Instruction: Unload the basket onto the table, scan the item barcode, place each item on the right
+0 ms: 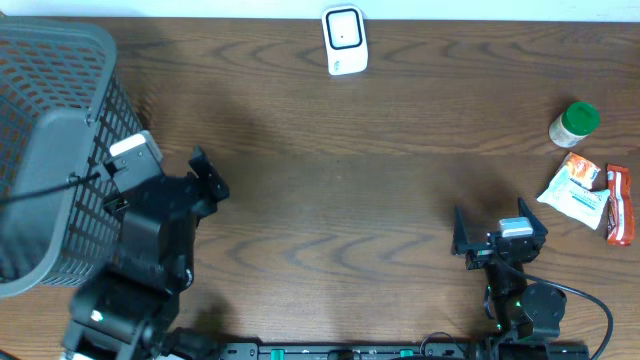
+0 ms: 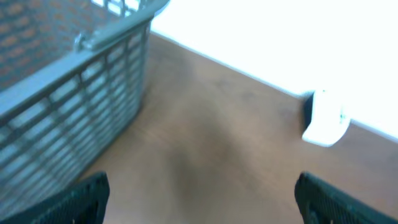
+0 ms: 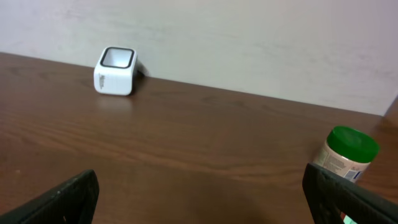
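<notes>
The white barcode scanner (image 1: 345, 40) stands at the table's far edge, its window facing up; it also shows in the left wrist view (image 2: 324, 118) and the right wrist view (image 3: 115, 70). Three items lie at the right: a green-lidded jar (image 1: 574, 123) (image 3: 348, 154), a white and orange packet (image 1: 575, 190) and a red wrapped bar (image 1: 619, 203). My left gripper (image 1: 172, 175) (image 2: 202, 205) is open and empty beside the basket. My right gripper (image 1: 498, 225) (image 3: 202, 199) is open and empty near the front edge, left of the items.
A grey mesh basket (image 1: 50, 150) (image 2: 62, 81) fills the left side, close against the left arm. Brown wooden table (image 1: 340, 200) stretches between the arms and the scanner. A pale wall rises behind the table's far edge.
</notes>
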`<state>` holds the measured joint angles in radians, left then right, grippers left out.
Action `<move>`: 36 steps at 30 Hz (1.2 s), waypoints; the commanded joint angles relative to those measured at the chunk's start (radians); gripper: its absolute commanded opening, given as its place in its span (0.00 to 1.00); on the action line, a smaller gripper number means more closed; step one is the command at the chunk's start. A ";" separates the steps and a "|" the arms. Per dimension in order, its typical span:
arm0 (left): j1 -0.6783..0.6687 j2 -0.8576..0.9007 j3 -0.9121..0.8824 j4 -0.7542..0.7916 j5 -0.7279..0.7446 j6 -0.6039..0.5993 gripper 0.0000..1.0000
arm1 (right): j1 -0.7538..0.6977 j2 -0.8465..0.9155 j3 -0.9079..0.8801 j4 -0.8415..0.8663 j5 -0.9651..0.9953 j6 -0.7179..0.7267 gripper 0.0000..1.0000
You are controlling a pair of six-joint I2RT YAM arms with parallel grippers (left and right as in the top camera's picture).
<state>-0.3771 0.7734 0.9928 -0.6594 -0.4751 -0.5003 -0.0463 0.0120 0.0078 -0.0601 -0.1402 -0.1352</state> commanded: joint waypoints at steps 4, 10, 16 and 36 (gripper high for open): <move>0.133 -0.237 -0.391 0.390 0.165 0.152 0.96 | 0.009 -0.007 -0.002 -0.004 0.005 0.015 0.99; 0.219 -0.409 -0.621 0.539 0.222 0.153 0.96 | 0.009 -0.007 -0.002 -0.004 0.005 0.015 0.99; 0.238 -0.534 -0.755 0.631 0.222 0.252 0.96 | 0.009 -0.007 -0.002 -0.004 0.004 0.015 0.99; 0.294 -0.719 -0.989 0.695 0.225 0.300 0.96 | 0.009 -0.007 -0.002 -0.004 0.005 0.015 0.99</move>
<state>-0.0895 0.0792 0.0059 0.0776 -0.2600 -0.2081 -0.0463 0.0120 0.0078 -0.0605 -0.1379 -0.1352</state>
